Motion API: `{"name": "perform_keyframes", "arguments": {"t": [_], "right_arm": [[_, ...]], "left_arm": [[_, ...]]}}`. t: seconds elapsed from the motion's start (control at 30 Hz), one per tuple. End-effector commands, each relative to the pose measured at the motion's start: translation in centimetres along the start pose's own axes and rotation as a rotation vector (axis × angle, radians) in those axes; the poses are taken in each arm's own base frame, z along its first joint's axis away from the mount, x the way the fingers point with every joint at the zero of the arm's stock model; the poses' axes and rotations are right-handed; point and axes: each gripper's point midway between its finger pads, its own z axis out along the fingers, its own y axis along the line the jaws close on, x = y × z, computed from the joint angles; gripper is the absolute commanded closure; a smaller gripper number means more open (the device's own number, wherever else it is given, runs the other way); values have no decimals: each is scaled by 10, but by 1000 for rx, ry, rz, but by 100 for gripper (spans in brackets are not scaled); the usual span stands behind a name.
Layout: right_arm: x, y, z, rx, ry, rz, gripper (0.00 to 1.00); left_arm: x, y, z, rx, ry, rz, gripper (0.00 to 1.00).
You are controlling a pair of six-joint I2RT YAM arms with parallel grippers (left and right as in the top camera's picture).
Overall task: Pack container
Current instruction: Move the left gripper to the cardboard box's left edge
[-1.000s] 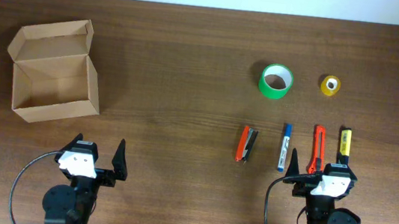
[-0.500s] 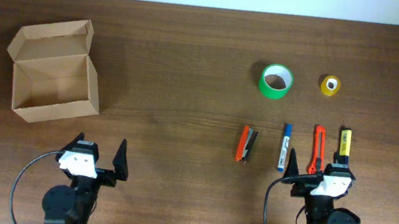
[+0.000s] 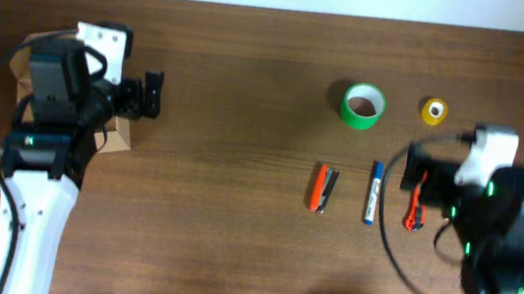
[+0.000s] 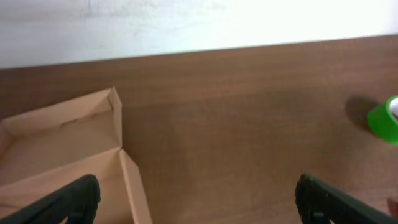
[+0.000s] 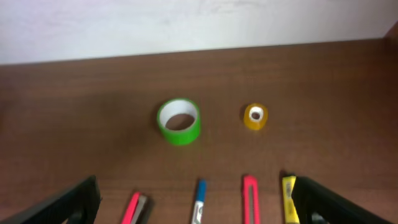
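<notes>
Wooden table (image 3: 230,252) bears container (image 4: 68,137), green tape (image 5: 180,132); left end effector (image 4: 196,196), right end effector (image 5: 193,191) both released

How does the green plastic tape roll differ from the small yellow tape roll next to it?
Colour: the green tape roll is bright green, the yellow tape roll amber. Size: the green roll is clearly bigger, with a much wider hole than the yellow roll. Both are rings with a white inner core, resting on the brown wooden table.
</notes>
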Motion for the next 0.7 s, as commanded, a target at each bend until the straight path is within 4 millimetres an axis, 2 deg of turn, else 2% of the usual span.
{"name": "perform_keyframes", "arguments": {"t": [0.0, 0.1, 0.2, 0.3, 0.33, 0.4, 0.43, 0.53, 0.6, 0.67], "right_arm": [[-14, -5, 15, 31, 80, -62, 1], [-8, -5, 29, 32, 203, -99, 1], [-4, -8, 32, 39, 227, -116, 1], [1, -33, 29, 103, 251, -32, 1], [4, -41, 28, 127, 260, 0, 1], [8, -52, 25, 154, 276, 27, 1], [8, -55, 25, 162, 277, 37, 1], [21, -60, 27, 179, 338, 42, 1], [26, -60, 31, 179, 363, 42, 1], [33, -61, 37, 178, 402, 43, 1]], "left_arm": [[-17, -3, -12, 9, -16, 31, 0], [-8, -7, -27, 16, 40, 32, 0], [9, -7, -30, 14, 111, 22, 0], [38, 20, -19, -126, 247, 18, 0], [53, 27, -9, -151, 313, 12, 0], [69, 33, 10, -159, 387, -23, 8], [75, 40, 27, -181, 408, -89, 17], [75, 51, 65, -196, 468, -201, 18], [72, 56, 78, -199, 525, -220, 22], [65, 70, 94, -210, 583, -243, 23]]}}
